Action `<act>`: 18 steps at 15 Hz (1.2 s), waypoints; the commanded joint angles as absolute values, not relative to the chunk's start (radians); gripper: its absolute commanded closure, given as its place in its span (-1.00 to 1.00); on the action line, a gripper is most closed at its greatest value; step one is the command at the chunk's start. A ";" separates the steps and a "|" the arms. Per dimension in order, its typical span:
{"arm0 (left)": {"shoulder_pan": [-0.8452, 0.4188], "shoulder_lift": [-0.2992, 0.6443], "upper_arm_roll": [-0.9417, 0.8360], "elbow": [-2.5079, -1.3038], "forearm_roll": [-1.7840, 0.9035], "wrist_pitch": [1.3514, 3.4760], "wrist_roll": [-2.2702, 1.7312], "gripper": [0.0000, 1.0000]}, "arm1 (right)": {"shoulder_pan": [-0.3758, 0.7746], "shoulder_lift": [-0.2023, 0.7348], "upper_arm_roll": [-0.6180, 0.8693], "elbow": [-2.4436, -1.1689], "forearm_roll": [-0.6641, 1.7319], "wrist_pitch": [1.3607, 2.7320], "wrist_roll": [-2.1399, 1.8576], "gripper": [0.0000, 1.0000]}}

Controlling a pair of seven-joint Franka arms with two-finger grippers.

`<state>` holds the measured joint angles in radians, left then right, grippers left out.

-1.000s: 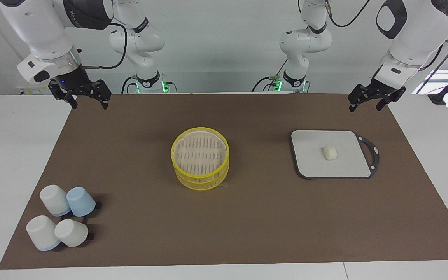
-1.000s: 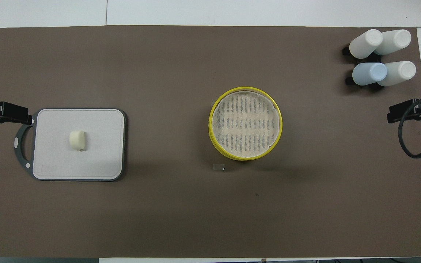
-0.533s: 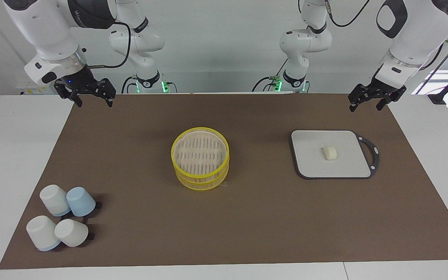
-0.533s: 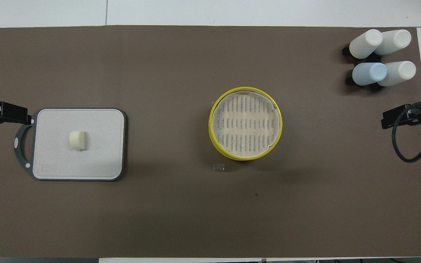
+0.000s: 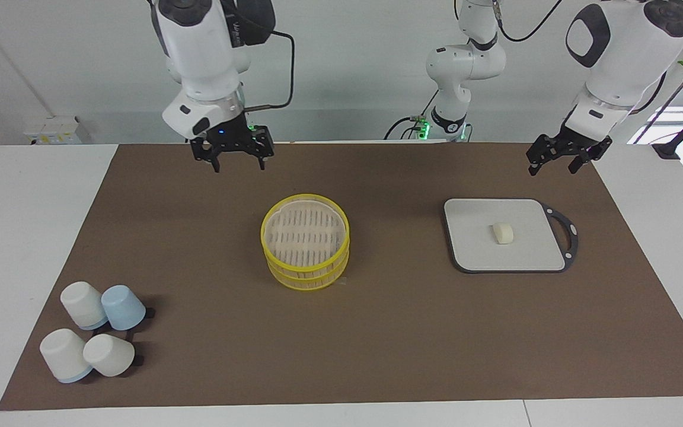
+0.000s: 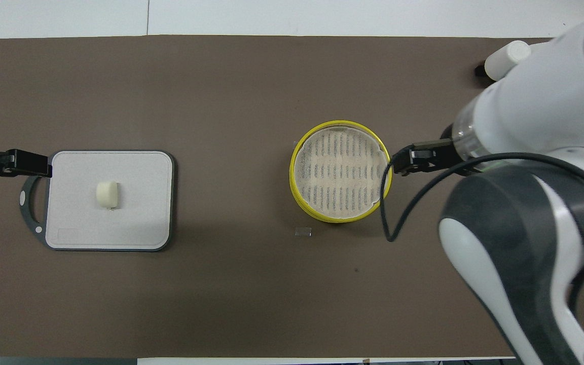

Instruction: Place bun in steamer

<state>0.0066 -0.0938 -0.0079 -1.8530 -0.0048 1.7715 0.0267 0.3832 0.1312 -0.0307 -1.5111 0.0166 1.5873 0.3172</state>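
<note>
The bun point(image 5: 503, 232) lies on a grey cutting board point(image 5: 472, 252); it also shows in the overhead view point(image 6: 107, 194). The steamer point(image 5: 307, 277) stands mid-mat, only its yellow wall showing. The yellow-rimmed top piece with a whitish slatted face point(image 5: 305, 229) sits on it and hides its floor; the overhead view shows the top piece point(image 6: 340, 171). My right gripper point(image 5: 238, 164) is open and empty, raised over the mat beside the stack at the right arm's side point(image 6: 397, 162). My left gripper point(image 5: 552, 166) is open and empty, raised by the board's handle point(image 6: 44, 165).
Several upturned white and pale blue cups point(image 5: 95, 332) stand at the right arm's end, farther from the robots than the steamer. In the overhead view the right arm covers most of them, one cup point(image 6: 506, 60) showing. A small clear scrap point(image 6: 303, 231) lies by the stack.
My right arm has swung in from its end of the table to beside the steamer stack. The left gripper has shifted slightly toward the board. The bun and the stack have not moved.
</note>
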 commanded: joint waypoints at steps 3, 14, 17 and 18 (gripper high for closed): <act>0.017 -0.128 -0.003 -2.117 -0.018 2.015 0.031 -1.00 | 0.500 0.325 -0.037 -1.390 0.025 1.730 0.472 -1.00; 0.014 0.049 -0.005 -2.302 -0.018 2.439 0.028 -1.00 | 0.650 0.391 -0.037 -1.644 0.021 2.121 0.580 -1.00; 0.011 0.072 -0.006 -2.306 -0.021 2.445 0.023 -1.00 | 0.658 0.391 -0.037 -1.660 0.021 2.138 0.578 -1.00; 0.009 0.078 -0.006 -2.306 -0.023 2.444 0.021 -1.00 | 0.664 0.387 -0.037 -1.670 0.021 2.141 0.577 -1.00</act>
